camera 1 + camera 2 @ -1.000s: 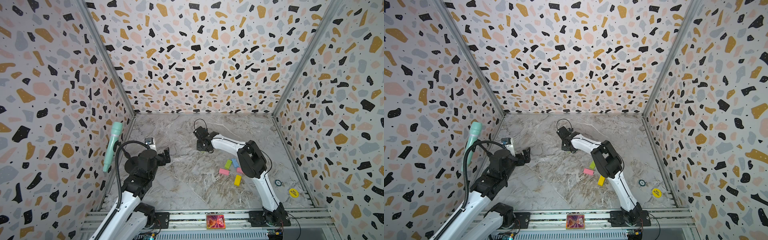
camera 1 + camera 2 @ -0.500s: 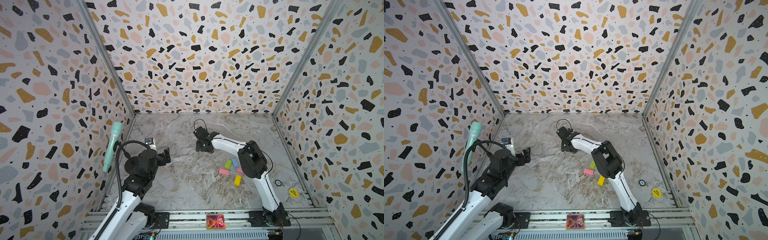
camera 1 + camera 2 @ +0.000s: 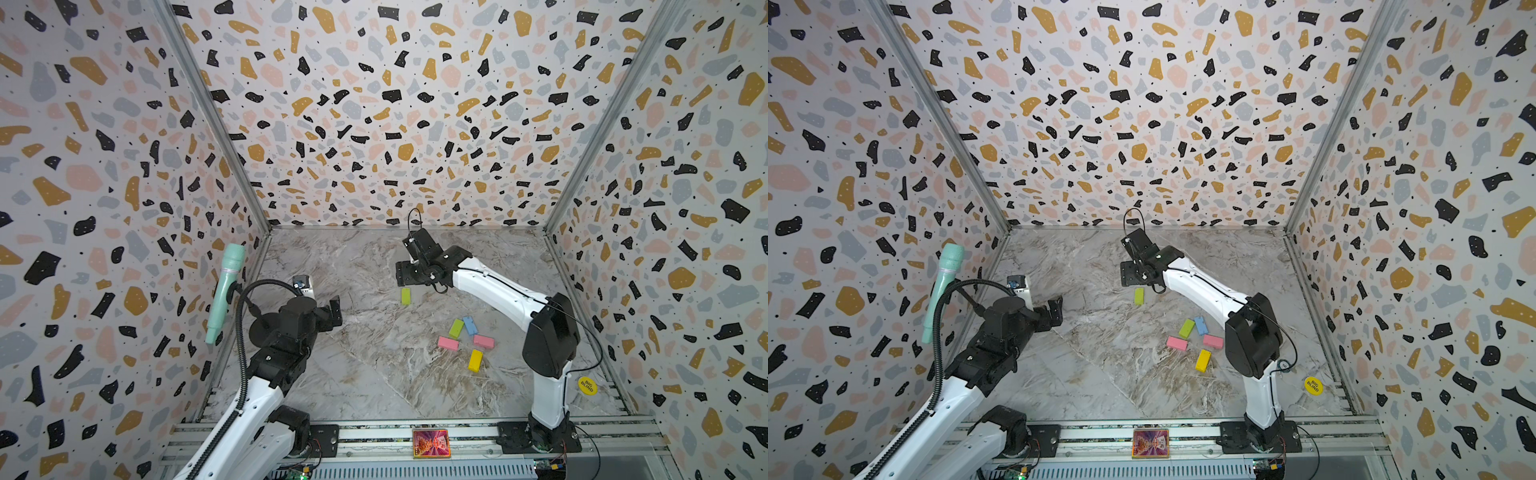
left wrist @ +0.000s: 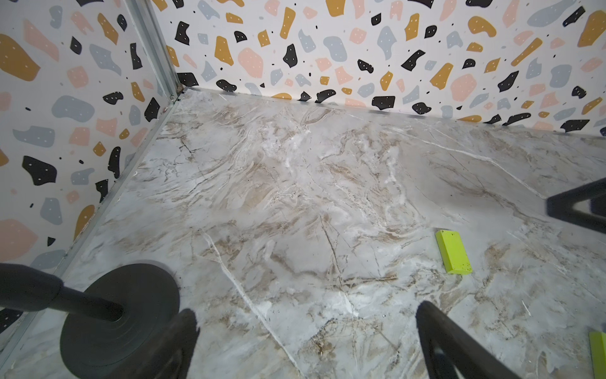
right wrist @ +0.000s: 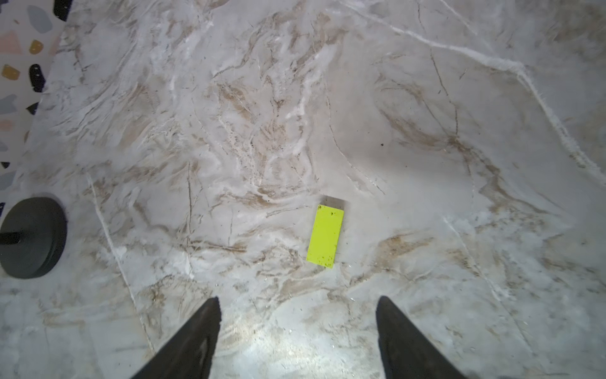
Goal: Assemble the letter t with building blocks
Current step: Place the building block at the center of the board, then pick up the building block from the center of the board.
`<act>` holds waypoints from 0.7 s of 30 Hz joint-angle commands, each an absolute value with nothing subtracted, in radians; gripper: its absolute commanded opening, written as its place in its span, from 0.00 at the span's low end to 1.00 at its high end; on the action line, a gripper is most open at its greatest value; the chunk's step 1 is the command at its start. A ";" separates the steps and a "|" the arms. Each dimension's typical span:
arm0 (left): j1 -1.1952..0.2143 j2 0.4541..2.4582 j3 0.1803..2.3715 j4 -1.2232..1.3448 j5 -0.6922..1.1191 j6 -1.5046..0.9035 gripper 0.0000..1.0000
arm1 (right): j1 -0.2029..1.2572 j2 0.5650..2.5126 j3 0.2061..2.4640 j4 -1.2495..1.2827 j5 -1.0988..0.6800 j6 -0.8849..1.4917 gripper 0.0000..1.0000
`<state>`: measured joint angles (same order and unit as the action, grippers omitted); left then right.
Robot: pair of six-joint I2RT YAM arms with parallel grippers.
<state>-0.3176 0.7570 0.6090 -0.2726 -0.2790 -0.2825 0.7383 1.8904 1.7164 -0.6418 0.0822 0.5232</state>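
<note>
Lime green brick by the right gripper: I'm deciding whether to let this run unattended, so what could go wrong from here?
1. The lime green brick lies loose on the marble-patterned table. The right gripper, fingers open close by, could clip and turn it when pulling away.
2. The second lime green brick and the light blue brick lie side by side, almost touching, so picking either may shove its neighbour.

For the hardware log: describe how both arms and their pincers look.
Both the left arm and right arm have glossy white links joined by bulky black joint housings. A ribbed black hose loops along the left one; a thin black cable trails the right. The left pincer and right pincer are matte black and tapered.
</note>
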 commanded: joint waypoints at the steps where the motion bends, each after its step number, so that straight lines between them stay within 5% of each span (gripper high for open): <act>1: -0.323 0.782 0.648 -0.288 -0.252 -0.231 1.00 | 0.694 1.794 1.634 -0.744 0.053 0.432 0.73; 11: -0.322 0.785 0.687 -0.346 -0.297 -0.179 0.99 | 0.614 1.581 1.368 -0.834 0.033 0.456 0.67; 21: -0.322 0.780 0.691 -0.361 -0.291 -0.194 0.99 | 0.594 1.563 1.101 -0.680 -0.033 0.552 0.61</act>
